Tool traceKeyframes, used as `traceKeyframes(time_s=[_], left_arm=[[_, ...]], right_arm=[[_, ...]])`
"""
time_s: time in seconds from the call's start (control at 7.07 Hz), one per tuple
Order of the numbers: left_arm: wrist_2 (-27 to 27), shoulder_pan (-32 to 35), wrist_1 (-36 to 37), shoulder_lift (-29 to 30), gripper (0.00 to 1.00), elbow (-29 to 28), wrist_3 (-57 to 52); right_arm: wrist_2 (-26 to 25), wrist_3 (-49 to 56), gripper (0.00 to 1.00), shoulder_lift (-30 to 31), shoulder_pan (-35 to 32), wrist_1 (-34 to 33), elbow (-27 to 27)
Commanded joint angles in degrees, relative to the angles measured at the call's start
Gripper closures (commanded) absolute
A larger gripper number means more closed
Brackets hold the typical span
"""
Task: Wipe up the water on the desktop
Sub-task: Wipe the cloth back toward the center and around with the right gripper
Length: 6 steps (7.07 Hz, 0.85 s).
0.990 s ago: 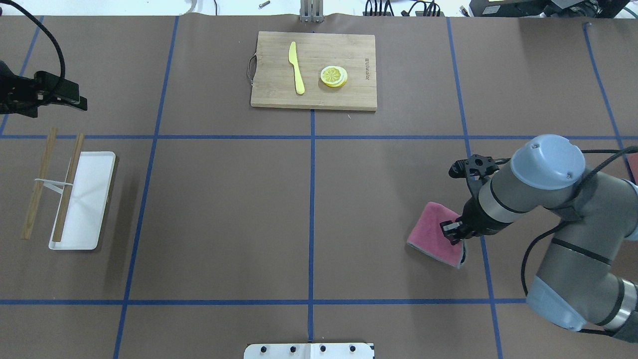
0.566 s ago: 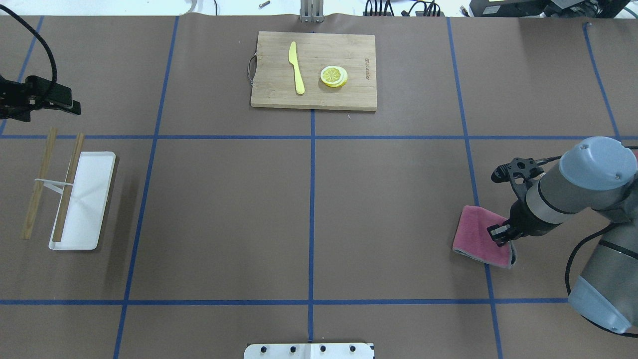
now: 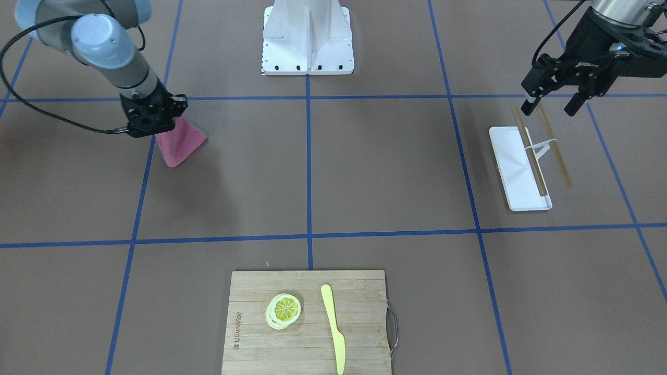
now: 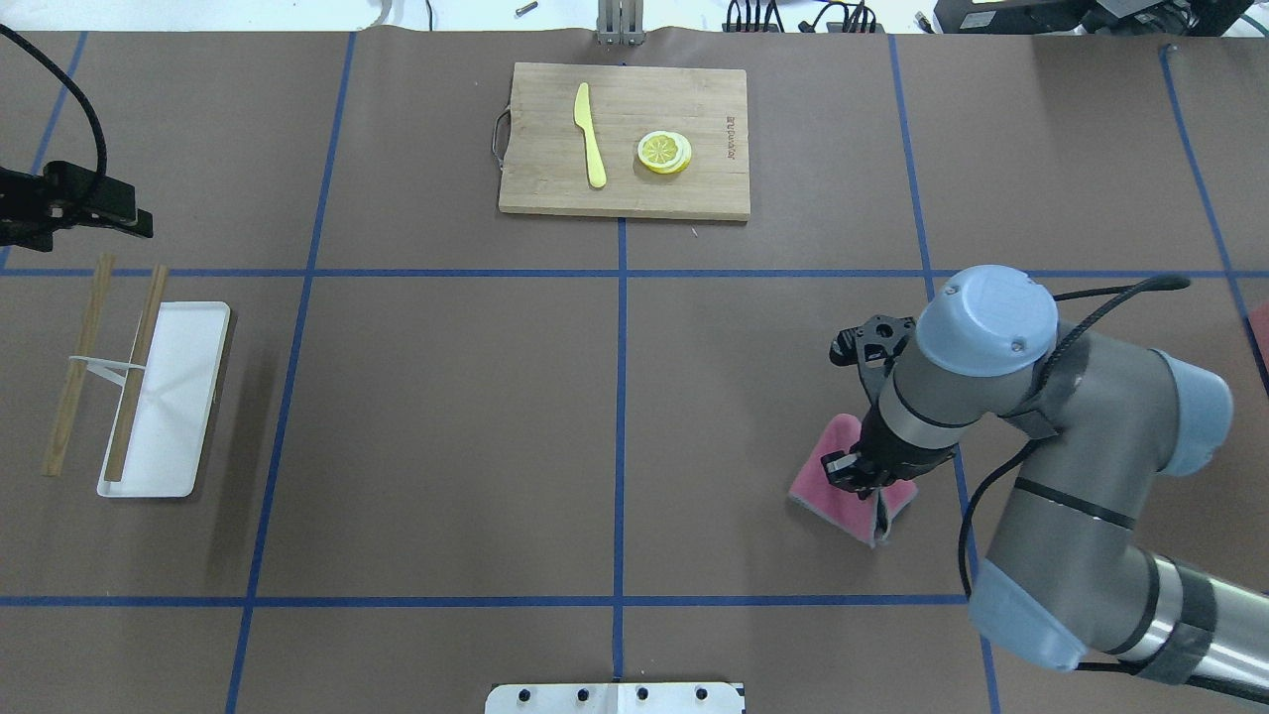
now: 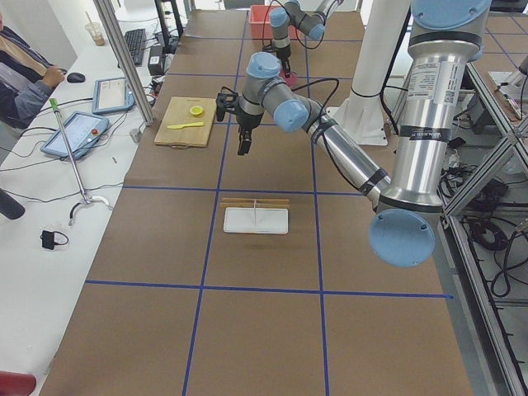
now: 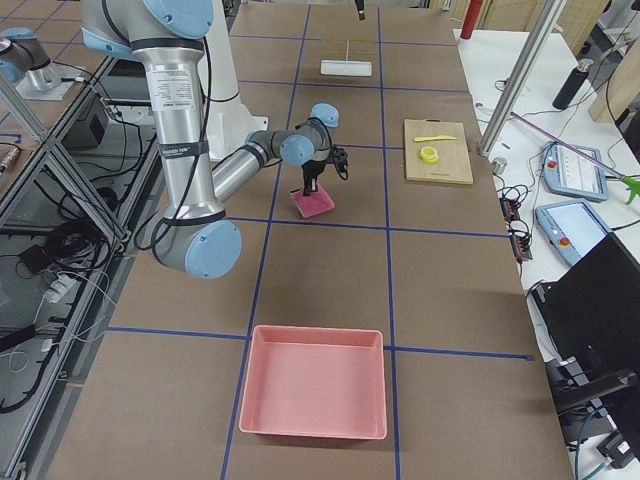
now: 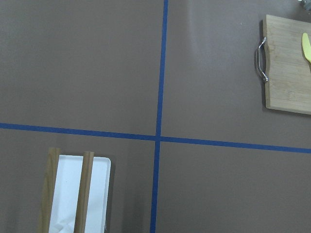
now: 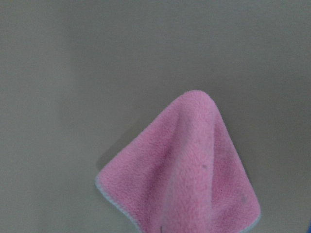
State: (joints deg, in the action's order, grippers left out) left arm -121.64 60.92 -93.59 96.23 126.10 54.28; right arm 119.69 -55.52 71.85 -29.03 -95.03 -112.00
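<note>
- My right gripper (image 4: 863, 474) is pinching the pink cloth (image 4: 825, 468), which is hanging from my jaws down to the desktop (image 4: 446, 416).
- My left gripper (image 3: 550, 107) is hanging open, well apart.

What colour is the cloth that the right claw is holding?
The cloth is pink with a thin pale edging. It shows best in the right wrist-mounted view.

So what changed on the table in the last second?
The right gripper, holding the pink cloth, dragged it across the desktop toward the right edge, then back toward the middle, ending slightly nearer the centre. The left gripper drew back a little toward the left edge. The cutting board and white tray stayed put.
</note>
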Motion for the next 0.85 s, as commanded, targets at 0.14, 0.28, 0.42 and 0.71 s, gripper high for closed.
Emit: traceKeyframes(time_s=[0.14,0.28,0.42,0.71], left_arm=[[0.0,0.0,0.0,-0.3,0.03,-0.3,-0.1],[-0.1,0.0,0.0,-0.2,0.03,-0.1,0.1],[-0.1,0.0,0.0,-0.3,0.03,0.1,0.2],[-0.1,0.1,0.0,-0.3,0.03,0.4,0.3]], right_arm=[[-2.4,-11.7,1.0,-14.6,6.7,-0.2,7.9],[-2.6,-15.1,1.0,-18.8,7.5,1.8,11.4],[-2.7,-17.5,1.0,-20.7,7.7,4.6,14.1],[-1.4,-12.6,1.0,-12.8,3.7,5.6,8.7]])
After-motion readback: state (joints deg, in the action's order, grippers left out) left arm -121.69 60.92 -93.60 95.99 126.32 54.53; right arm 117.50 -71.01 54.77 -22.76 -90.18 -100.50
